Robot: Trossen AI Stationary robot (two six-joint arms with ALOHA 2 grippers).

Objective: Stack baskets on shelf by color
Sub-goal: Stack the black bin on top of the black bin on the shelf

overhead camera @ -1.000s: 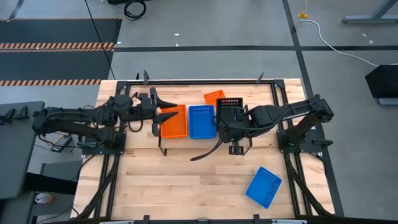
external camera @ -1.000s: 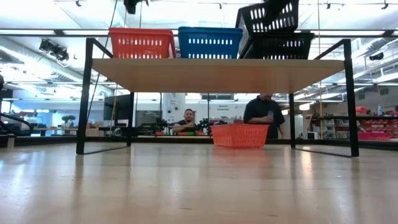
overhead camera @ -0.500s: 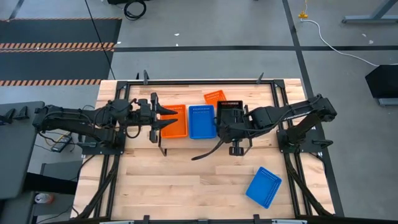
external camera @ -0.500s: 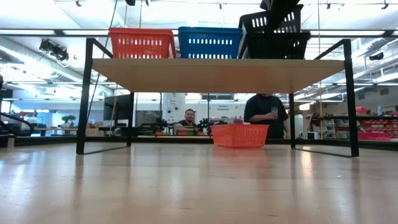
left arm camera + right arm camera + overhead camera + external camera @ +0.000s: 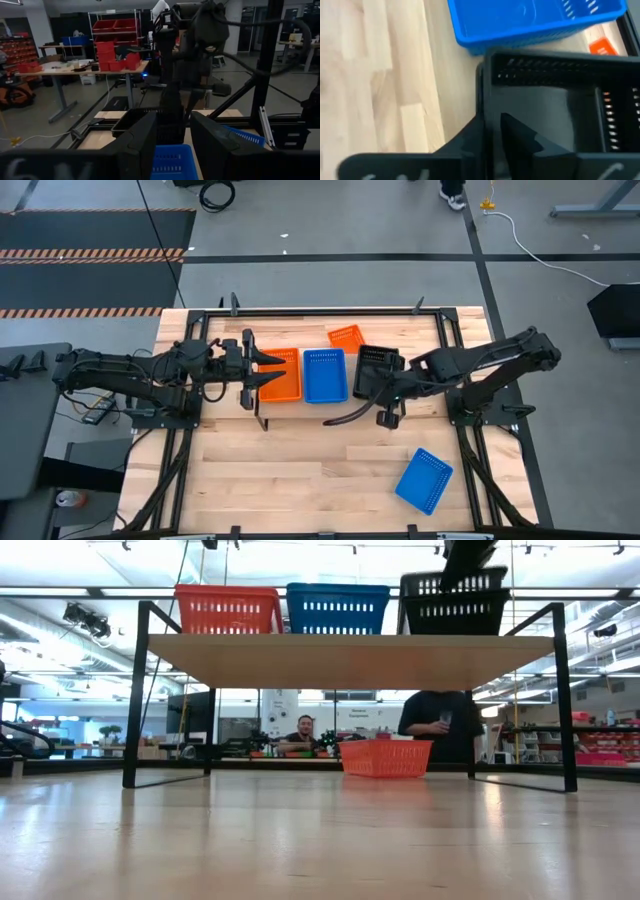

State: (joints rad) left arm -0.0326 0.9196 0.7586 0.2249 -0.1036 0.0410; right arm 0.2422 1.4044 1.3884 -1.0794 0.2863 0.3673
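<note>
Right pincer (image 5: 372, 387), slightly apart, straddles the black basket's (image 5: 378, 363) wall beside blue basket (image 5: 325, 374).

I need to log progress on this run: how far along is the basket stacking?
Done: the shelf carries an orange basket, a blue basket and two stacked black baskets. In hand: the right claw is at the black stack's near wall, fingers straddling it; the left claw waits, open, by the orange one. Left: a second orange basket behind the shelf and a second blue basket on the tabletop.

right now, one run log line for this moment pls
left gripper: open, over orange basket | right gripper: straddling black basket wall | shelf: orange, blue basket, black stack | stray blue basket: on table
</note>
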